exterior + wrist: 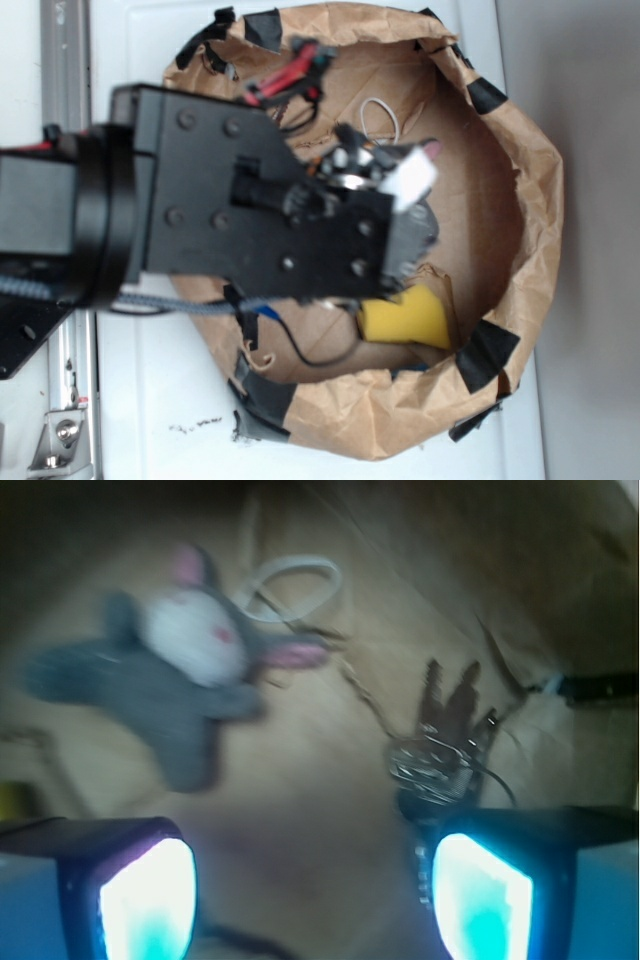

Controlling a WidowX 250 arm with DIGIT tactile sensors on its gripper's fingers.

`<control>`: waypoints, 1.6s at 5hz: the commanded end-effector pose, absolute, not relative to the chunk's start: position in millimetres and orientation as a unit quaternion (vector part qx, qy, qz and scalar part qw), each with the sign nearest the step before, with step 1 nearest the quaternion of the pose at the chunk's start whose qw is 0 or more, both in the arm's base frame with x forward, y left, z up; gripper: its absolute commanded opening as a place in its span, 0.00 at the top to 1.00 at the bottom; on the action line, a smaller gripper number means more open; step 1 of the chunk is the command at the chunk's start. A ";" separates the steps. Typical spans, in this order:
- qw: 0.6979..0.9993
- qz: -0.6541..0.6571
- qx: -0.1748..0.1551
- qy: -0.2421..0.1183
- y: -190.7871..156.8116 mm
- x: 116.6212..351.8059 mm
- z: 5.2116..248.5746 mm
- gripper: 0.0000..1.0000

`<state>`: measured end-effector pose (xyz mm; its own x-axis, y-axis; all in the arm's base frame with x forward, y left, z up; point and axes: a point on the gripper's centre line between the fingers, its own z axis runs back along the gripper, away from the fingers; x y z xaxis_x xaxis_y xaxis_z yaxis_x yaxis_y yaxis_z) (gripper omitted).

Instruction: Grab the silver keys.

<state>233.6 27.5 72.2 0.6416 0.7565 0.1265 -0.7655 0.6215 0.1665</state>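
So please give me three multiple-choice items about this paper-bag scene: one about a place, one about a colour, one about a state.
1. In the wrist view, where does the bunch of silver-grey metal keys lie?
A. right of the plush bunny
B. on top of the plush bunny
C. outside the bag

2. What colour are the ears of the grey plush bunny?
A. green
B. pink
C. black

3. How does the pincer stand?
A. shut on the keys
B. shut on the bunny
C. open, holding nothing

Answers:
1. A: the keys lie on the brown paper floor, to the right of the bunny and apart from it.
2. B: both ears show pink inside.
3. C: the two lit fingertips stand far apart with bare paper between them.
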 end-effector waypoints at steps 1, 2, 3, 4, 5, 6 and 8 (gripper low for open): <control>0.913 0.398 0.080 -0.027 47.0 210.0 72.4 0.00; 0.917 0.390 0.079 -0.026 48.8 208.2 66.7 0.00; 0.920 0.385 0.073 -0.027 49.8 205.6 68.2 0.00; 0.921 0.382 0.070 -0.031 49.9 204.2 68.5 0.00; 0.922 0.380 0.072 -0.033 51.0 204.4 67.2 0.00; 0.919 0.383 0.084 -0.042 57.9 200.6 70.4 0.00; 0.922 0.376 0.081 -0.055 64.7 197.1 92.0 0.00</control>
<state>196.8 52.5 79.2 0.7420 0.6594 0.1207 -0.6704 0.7303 0.1312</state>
